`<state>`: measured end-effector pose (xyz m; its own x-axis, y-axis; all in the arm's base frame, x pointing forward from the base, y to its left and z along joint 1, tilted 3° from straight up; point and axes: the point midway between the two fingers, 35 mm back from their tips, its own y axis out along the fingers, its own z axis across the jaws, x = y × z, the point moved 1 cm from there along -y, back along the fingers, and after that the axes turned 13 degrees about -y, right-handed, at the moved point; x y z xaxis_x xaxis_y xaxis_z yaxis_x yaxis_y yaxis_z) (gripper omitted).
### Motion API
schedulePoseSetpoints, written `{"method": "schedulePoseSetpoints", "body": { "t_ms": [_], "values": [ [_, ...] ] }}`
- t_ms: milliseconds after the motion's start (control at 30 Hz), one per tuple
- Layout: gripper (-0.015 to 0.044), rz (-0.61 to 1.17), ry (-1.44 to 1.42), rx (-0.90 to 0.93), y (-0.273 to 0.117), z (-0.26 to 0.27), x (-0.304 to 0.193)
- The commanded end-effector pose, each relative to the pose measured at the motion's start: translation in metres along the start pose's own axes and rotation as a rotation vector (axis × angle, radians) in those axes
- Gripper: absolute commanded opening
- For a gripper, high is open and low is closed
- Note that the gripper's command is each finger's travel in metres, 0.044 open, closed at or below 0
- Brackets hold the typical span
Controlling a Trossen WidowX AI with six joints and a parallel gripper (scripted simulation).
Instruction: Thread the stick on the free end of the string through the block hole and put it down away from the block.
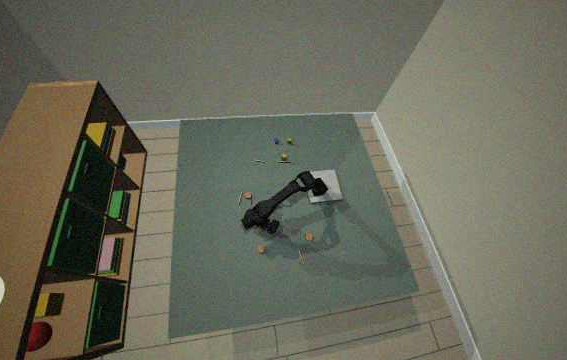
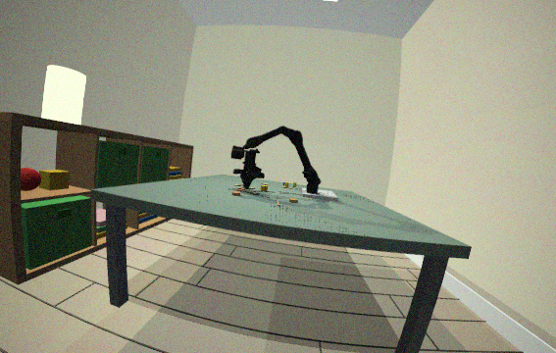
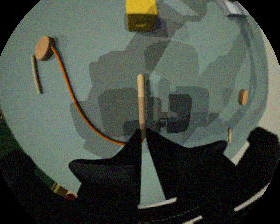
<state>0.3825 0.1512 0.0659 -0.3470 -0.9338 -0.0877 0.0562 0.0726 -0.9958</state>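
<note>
My gripper [image 2: 246,187] [image 3: 142,131] points down, low over the table, shut on the thin wooden stick [image 3: 141,97]. The stick extends from the fingertips toward the top of the wrist view. The orange string [image 3: 76,105] curves in a slack bend from the fingertips to its round wooden button [image 1: 248,195] [image 3: 44,48]. A yellow block [image 2: 264,187] [image 3: 141,15] stands beyond the stick's tip, apart from it; I take it for the block with the hole, but no hole shows. The arm hides it in the top view. Whether the stick touches the table is unclear.
A loose stick [image 1: 240,198] [image 3: 37,75] lies beside the string's button. Other buttons [image 1: 260,249] [image 1: 309,237] and a stick [image 1: 301,256] lie on the near side. Small yellow pieces [image 1: 284,157] [image 1: 289,141], a blue piece [image 1: 276,140] and sticks [image 1: 259,161] lie at the back.
</note>
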Motion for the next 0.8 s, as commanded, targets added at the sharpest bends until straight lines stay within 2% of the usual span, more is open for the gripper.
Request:
{"method": "schedulePoseSetpoints", "body": {
  "t_ms": [0, 767],
  "values": [
    [0.0000, 0.003, -0.002, 0.000, -0.001, -0.001, 0.005],
    [0.0000, 0.001, -0.003, 0.000, 0.000, -0.008, 0.034]
  ]
}}
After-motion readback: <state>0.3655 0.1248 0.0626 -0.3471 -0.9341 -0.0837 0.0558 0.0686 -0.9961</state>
